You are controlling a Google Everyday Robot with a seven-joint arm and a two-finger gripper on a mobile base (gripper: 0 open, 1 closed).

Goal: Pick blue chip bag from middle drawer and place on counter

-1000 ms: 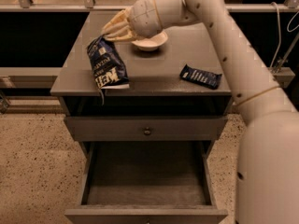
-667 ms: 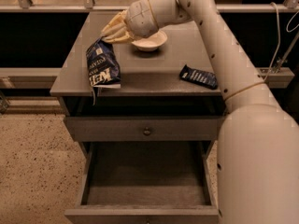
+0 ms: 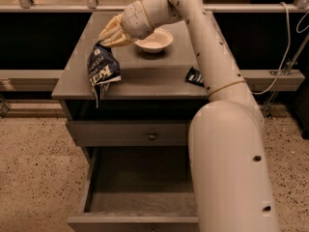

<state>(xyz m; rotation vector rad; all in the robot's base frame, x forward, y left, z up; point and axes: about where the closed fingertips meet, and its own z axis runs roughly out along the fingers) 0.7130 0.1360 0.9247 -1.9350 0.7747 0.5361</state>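
My gripper (image 3: 109, 36) is over the left half of the counter (image 3: 149, 76), shut on the top edge of the blue chip bag (image 3: 102, 69). The bag hangs upright from the fingers, with its lower end at the counter's front left edge and a corner drooping just over that edge. The middle drawer (image 3: 130, 222) below is pulled out, and its visible inside shows nothing in it. My arm crosses the right side of the view and hides the drawer's right part.
A white bowl (image 3: 154, 40) stands on the counter just right of the gripper. A small flat dark-blue wrapper (image 3: 194, 76) lies at the counter's right, partly behind my arm. The shut top drawer has a round knob (image 3: 152, 136). The floor is speckled.
The gripper has carried the bag a little to the left and towards the counter's front left edge. The bag now hangs lower, at that edge.
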